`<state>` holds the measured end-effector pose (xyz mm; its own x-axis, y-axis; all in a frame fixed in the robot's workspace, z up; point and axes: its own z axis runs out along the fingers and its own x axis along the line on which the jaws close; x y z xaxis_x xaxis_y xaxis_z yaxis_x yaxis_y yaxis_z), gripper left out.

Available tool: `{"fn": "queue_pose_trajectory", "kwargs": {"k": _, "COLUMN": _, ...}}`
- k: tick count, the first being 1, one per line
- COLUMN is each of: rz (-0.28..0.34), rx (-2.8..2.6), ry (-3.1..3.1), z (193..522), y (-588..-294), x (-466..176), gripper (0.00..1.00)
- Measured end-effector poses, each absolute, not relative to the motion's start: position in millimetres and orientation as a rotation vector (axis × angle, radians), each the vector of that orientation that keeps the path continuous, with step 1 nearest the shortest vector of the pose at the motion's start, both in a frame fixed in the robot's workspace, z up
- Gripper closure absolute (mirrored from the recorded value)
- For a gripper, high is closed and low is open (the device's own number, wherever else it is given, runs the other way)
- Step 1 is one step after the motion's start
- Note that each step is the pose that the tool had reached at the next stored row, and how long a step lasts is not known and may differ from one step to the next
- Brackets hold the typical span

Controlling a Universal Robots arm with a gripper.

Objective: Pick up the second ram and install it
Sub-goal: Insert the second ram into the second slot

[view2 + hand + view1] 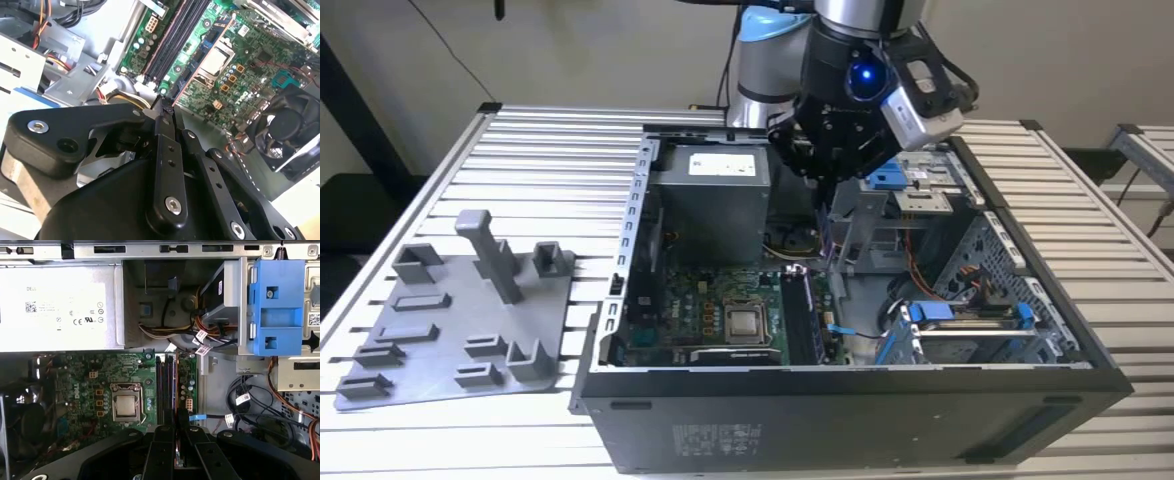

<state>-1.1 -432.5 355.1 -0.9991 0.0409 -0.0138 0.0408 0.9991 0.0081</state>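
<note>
We judge the step in hand to be the install. The gripper (825, 185) is clenched on the second ram (826, 230), and the arm hangs over the open computer case (854, 400). The case lies on the slatted worktop (520, 150), toward the exterior view's right edge.

In the first wrist view the stick (175, 390) shows edge-on, as a thin strip running out from between the closed fingers (162, 455). It lies along the dark memory slots (164, 390) below it and is apart from them, not seated. The slots run along the edge of the motherboard (100, 385), between the CPU socket (125, 407) and the bare case floor with its cables.

In the second wrist view the same thin edge (200, 62) runs out from the gripper (165, 105) and crosses over the board.

We cannot tell which slot is free, or whether 1 stick already sits in place.

The grey fixture plate (454, 320) lies near the worktop's edge at the exterior view's left, well apart from the gripper.

In our judgement, seating the stick calls for its lower edge to sit square over 1 open slot and parallel to it, followed by an even downward press.
</note>
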Motion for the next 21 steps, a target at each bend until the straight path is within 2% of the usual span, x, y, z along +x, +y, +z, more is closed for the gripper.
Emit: {"fn": "queue_pose_trajectory", "kwargs": {"k": 21, "rz": 0.012, "rx": 0.037, "ry": 3.129, "z": 316.9, "y": -434.4, "x": -2.4, "gripper": 0.86}}
